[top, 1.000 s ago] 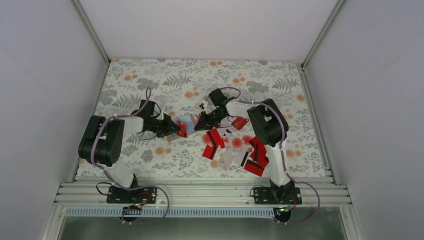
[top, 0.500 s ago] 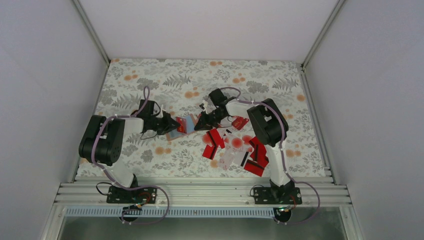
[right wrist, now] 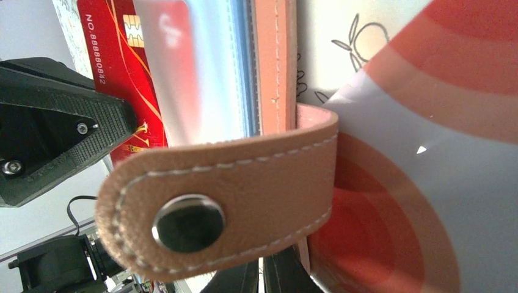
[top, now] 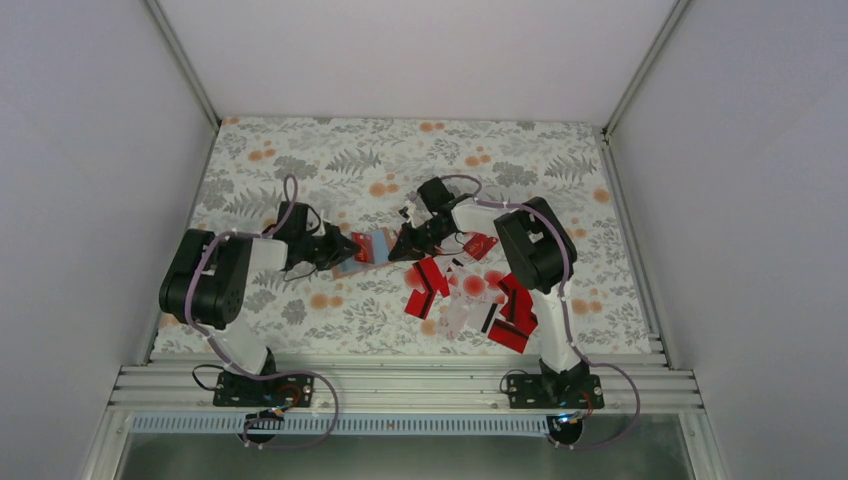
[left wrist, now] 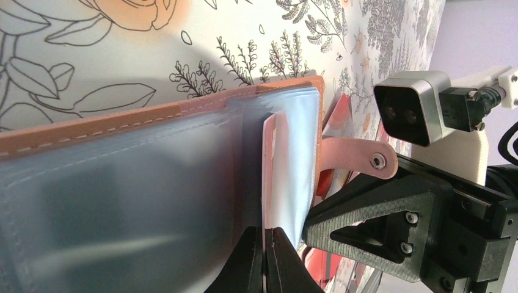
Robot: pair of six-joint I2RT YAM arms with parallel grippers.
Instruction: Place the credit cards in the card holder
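Early going here, by the look of it: the holder [top: 368,247] is open at mid-table between the two arms, and the pile of cards [top: 470,293] lies loose on the table [top: 300,170] in front of the right arm, well apart from it. One red card [right wrist: 119,67], chip and gold lines showing, sits partly behind a frosted sleeve, so I'd judge one card is in or going in, with nearly all the rest left to do. The left gripper [left wrist: 264,241] has its fingers pressed together on the edge of the red card, sliding it into a sleeve. The right gripper [right wrist: 264,276] is closed too, down at the strap side of the holder; what it pinches, I can't tell. The materials: tan leather-like cover with pale stitching, soft and bendy; a rounded strap [right wrist: 214,201] curling over, with a shiny metal snap [right wrist: 188,223]; thin, cloudy plastic sleeves, floppy and slick. A glossy white card [right wrist: 421,183] with red rings lies flat under the strap, stiff and thin.
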